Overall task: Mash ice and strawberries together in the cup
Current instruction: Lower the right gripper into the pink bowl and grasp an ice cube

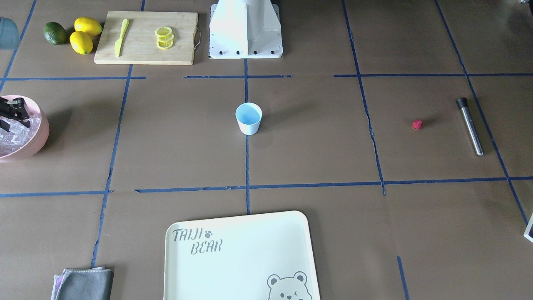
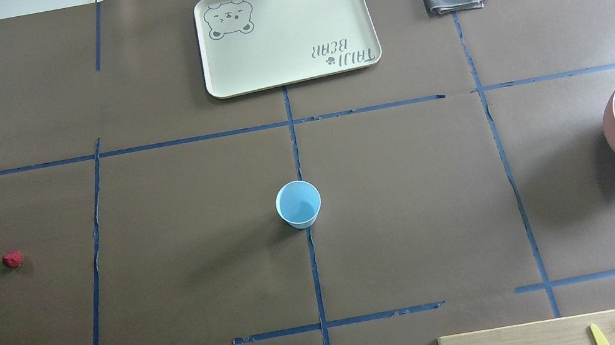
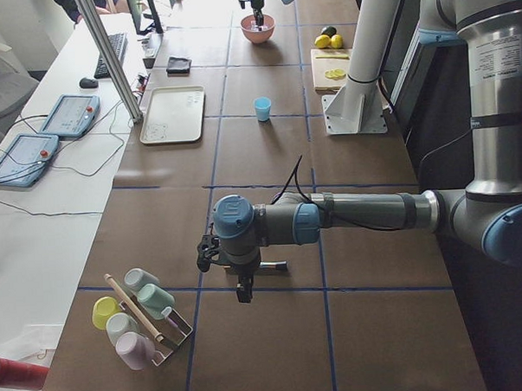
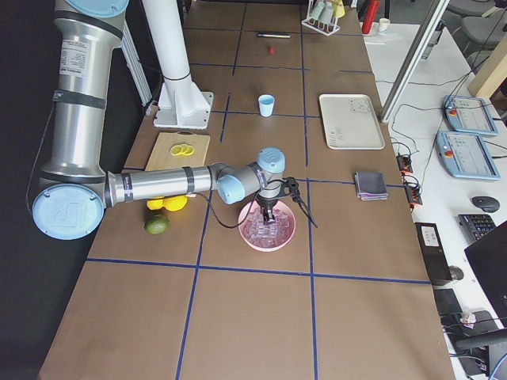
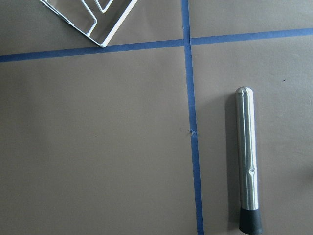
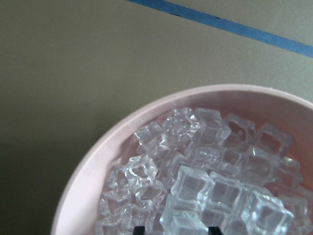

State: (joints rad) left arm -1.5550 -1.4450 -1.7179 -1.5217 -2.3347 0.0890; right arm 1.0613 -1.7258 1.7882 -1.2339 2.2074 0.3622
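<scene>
My right tool sits wide among the ice in the pink bowl. Of my left tool, I cannot tell the state.

The cup is pale blue, the strawberry red, the ice clear, its bowl pink.

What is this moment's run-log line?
phase: picking ice | right gripper: open, down in pink bowl | left gripper: above muddler, state unclear | cup: empty | strawberry: on table

Robotics lab: tape grid on table, 2 teach pendants, kbd.
</scene>
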